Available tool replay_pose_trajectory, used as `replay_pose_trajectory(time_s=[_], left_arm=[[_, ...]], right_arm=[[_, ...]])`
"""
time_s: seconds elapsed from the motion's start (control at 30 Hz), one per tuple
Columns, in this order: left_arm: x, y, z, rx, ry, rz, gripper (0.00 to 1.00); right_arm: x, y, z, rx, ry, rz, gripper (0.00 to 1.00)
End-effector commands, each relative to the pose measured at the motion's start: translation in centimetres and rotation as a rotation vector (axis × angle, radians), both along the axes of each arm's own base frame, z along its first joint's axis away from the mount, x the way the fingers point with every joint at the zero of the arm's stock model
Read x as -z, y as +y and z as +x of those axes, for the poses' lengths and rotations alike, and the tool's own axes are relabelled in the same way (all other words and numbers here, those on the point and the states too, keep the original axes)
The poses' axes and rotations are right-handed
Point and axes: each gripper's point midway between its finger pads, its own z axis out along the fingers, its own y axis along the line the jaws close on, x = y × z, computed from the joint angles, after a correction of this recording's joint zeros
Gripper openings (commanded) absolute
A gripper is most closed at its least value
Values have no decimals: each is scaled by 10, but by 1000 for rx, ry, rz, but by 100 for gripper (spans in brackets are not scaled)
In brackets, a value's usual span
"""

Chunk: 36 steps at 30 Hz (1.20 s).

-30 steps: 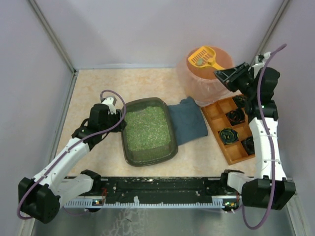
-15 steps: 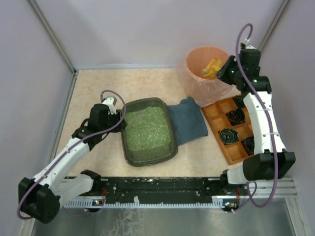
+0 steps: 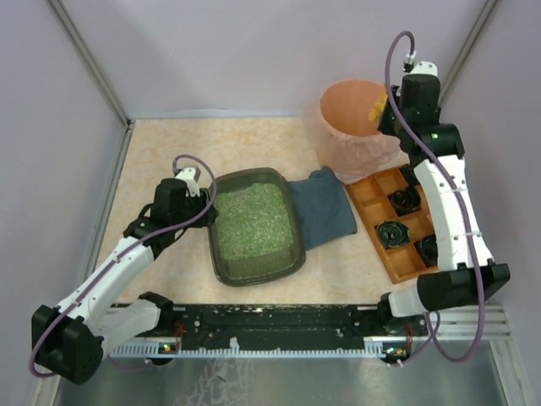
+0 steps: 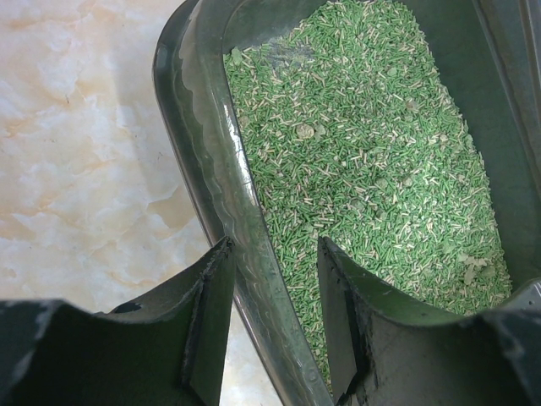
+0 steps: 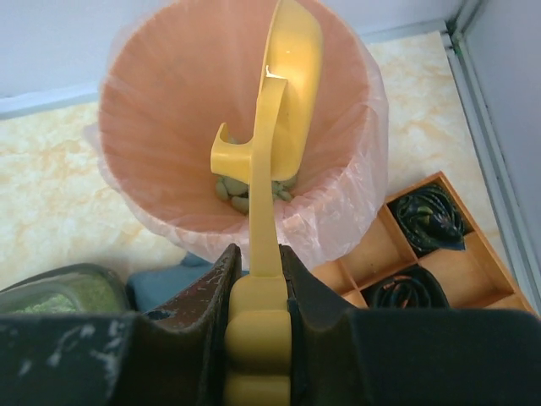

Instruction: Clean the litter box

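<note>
Pinching scoop [image 5: 292, 93] handle tight in right claw [image 5: 256, 254], scoop tipped on edge inside bin [image 5: 161, 93] over clumps [image 5: 232, 190]; straddling left rim of box [image 4: 211, 127] with left claw [image 4: 275, 254] part open, box lying on table [image 3: 169, 152], cloth [image 3: 325, 211] against its right side.

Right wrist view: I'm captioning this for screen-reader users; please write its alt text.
The right gripper clamps a yellow scoop tipped on edge over a pink-lined bin, greenish clumps beneath it. An orange tray of dark coiled items sits at right, the litter box's corner lower left.
</note>
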Motion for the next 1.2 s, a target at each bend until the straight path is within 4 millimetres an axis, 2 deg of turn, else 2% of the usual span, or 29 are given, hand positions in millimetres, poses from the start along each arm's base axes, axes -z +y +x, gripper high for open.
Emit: replay_pose_trajectory(time_s=[0.0,0.1,0.2,0.33,0.43,0.53,0.67,0.9,1.07,1.17], left_arm=[[-4,-3,-2,10,-3,-16,50],[-4,-4,-2,11,-1,-15,50],[-3,-4,-1,13,2,-14,50],[-3,-4,-1,12,3,-12,50],[-3,-3,-1,6,1,-9,50],[-3,-1,-1,-1,2,-4,50],[-2,0,-1,-8,5,-2,50],[6,-2,-1,3,38,7,49],[13,-4,-1,15,71,15,48],[18,-5,-2,21,87,20,48]], right_arm=[[-78,11,-25,-90,-233,52,0],[-89,46,-44,-265,-245,162,0],[-88,85,-69,-454,-199,295,0],[-60,131,-95,-591,-72,340,0],[-28,165,-116,-668,57,312,0],[4,188,-134,-711,189,272,0],[34,205,-153,-734,318,219,0],[69,233,-170,-769,500,170,0],[103,238,-172,-721,627,77,0],[113,236,-169,-682,652,47,0]])
